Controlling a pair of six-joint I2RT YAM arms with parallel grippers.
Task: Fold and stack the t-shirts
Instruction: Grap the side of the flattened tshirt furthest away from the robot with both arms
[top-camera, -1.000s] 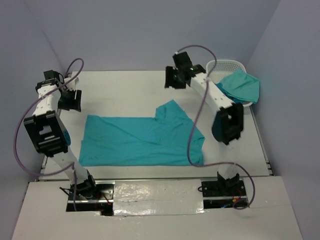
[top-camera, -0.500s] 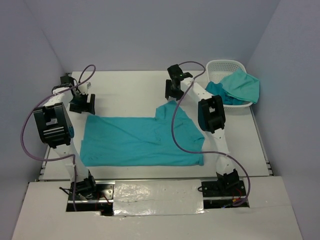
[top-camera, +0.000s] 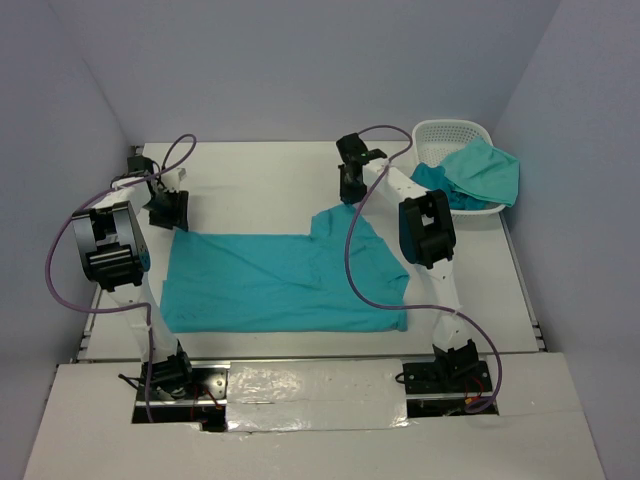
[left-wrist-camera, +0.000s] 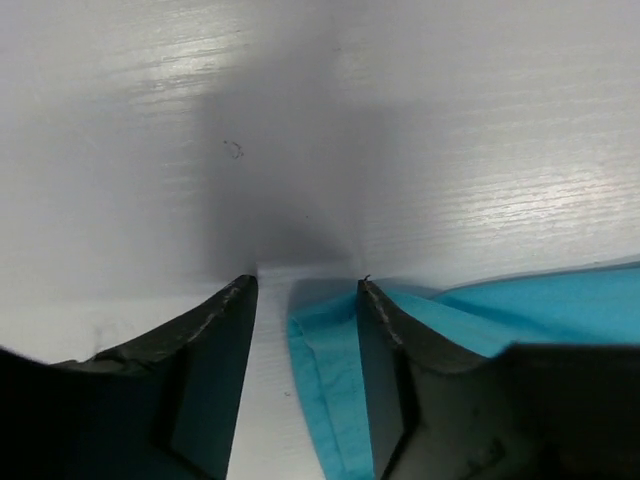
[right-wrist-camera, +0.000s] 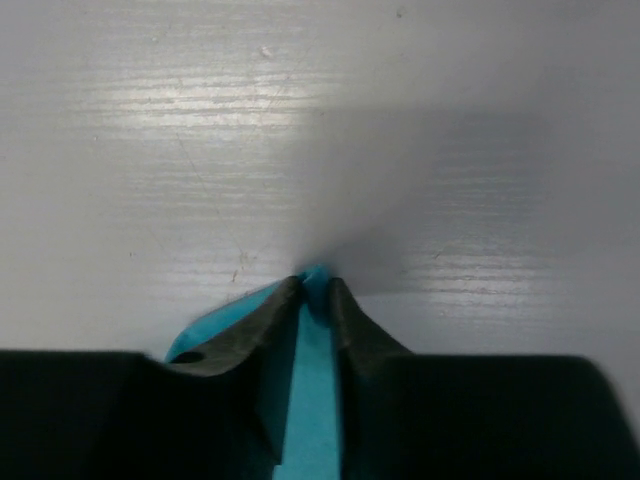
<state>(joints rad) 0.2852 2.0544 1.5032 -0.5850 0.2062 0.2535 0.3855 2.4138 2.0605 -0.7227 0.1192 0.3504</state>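
Observation:
A teal t-shirt (top-camera: 280, 280) lies spread flat on the white table (top-camera: 250, 175), one sleeve pointing to the far side. My left gripper (top-camera: 166, 210) is down at its far left corner. In the left wrist view it (left-wrist-camera: 305, 290) is open, the cloth's hemmed edge (left-wrist-camera: 325, 370) lies in the gap, and the right finger (left-wrist-camera: 385, 340) rests on the cloth. My right gripper (top-camera: 350, 190) is at the sleeve tip. In the right wrist view it (right-wrist-camera: 315, 282) is shut on a fold of teal cloth (right-wrist-camera: 312, 400). More teal t-shirts (top-camera: 482, 170) hang out of the basket.
A white lattice basket (top-camera: 450, 130) stands at the far right corner by the wall. Purple cables loop from both arms over the table. Grey walls close in the back and both sides. The arm bases (top-camera: 165, 375) sit at the near edge.
Both arms moved in and down onto the shirt's far edge. The right gripper closed on the sleeve tip. The left gripper widened, then narrowed around the corner.

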